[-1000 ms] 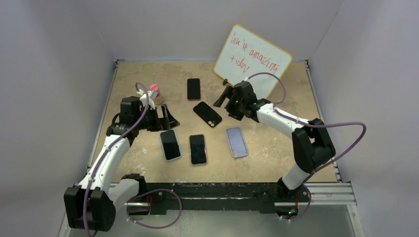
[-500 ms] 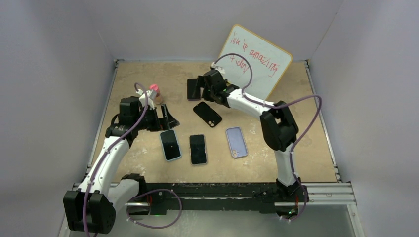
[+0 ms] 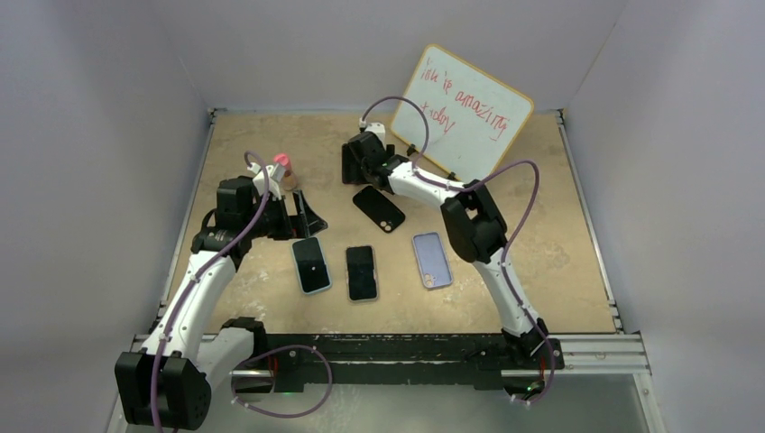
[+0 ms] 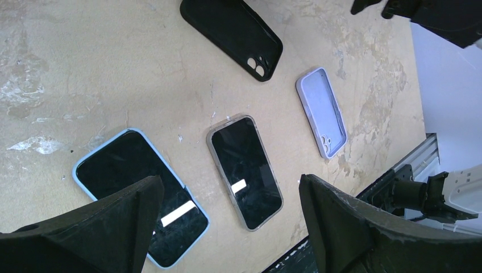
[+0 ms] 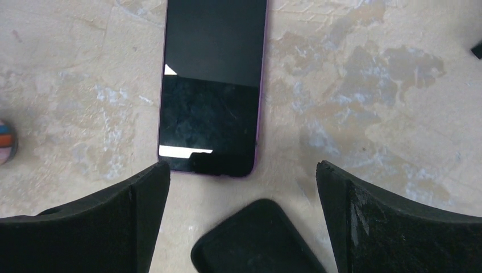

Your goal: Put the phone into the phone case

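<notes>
A bare phone (image 5: 213, 85) with a purple edge lies screen up at the back of the table. My right gripper (image 5: 243, 170) hovers just above its near end, open, with nothing between the fingers. In the top view that gripper (image 3: 361, 159) covers most of the phone. An empty black case (image 5: 256, 239) (image 3: 379, 207) lies just in front of it. An empty lavender case (image 3: 432, 259) (image 4: 322, 111) rests further right. My left gripper (image 3: 305, 216) (image 4: 230, 181) hangs open and empty above the table on the left.
A phone in a blue case (image 3: 311, 264) and a phone in a clear case (image 3: 362, 271) lie side by side near the front. A whiteboard (image 3: 462, 113) leans on the back wall. A small pink-topped object (image 3: 282, 165) stands behind the left arm.
The right arm has swung left from in front of the whiteboard to over the purple-edged phone. The left arm has not moved.
</notes>
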You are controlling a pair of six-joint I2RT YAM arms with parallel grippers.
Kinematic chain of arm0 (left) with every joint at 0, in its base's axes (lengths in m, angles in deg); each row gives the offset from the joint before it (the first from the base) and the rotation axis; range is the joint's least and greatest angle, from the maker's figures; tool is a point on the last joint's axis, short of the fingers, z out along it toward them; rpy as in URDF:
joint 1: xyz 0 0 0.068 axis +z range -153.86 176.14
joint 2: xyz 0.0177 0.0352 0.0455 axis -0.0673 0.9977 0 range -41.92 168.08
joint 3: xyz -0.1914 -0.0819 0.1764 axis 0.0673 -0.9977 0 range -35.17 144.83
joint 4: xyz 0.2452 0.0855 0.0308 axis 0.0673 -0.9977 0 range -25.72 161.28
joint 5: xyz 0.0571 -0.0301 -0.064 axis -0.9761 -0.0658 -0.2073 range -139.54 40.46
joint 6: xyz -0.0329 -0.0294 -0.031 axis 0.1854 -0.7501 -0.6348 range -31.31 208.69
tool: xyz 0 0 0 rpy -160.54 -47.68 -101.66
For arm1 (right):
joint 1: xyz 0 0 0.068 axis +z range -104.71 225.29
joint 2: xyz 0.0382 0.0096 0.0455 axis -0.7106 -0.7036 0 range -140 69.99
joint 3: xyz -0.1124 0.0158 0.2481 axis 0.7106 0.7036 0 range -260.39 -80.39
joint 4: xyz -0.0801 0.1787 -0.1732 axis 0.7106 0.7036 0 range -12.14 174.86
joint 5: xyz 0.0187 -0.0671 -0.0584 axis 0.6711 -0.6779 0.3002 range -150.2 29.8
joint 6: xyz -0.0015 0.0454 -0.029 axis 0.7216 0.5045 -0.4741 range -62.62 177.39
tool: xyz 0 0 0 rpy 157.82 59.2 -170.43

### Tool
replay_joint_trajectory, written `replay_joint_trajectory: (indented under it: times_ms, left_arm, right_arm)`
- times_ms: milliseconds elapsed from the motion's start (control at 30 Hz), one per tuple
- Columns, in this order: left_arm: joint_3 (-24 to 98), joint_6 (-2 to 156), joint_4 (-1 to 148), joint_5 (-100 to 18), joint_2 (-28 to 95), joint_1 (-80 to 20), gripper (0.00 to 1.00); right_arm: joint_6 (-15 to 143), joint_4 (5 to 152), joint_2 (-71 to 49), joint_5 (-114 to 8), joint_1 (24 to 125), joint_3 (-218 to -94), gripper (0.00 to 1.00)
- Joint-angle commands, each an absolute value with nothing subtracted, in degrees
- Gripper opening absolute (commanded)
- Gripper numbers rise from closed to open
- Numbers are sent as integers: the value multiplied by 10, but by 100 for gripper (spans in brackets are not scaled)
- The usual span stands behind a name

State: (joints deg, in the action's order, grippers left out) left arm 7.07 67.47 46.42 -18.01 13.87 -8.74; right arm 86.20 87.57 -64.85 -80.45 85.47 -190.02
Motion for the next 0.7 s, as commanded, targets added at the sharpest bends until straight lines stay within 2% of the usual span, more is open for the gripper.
replay_joint_trajectory:
  times_ms: [0,233,667]
  left_arm:
    - [70,685,482,-169,130,-83,94]
    - [69,684,483,-171,129,-83,94]
    - [68,684,483,-169,134,-83,94]
  right_arm:
    - [827,867,-679,-829,858,-1957,99]
    - [791,814,-716,-822,860,-1983,99]
    - [779,840,-781,-841,873,-2049,98]
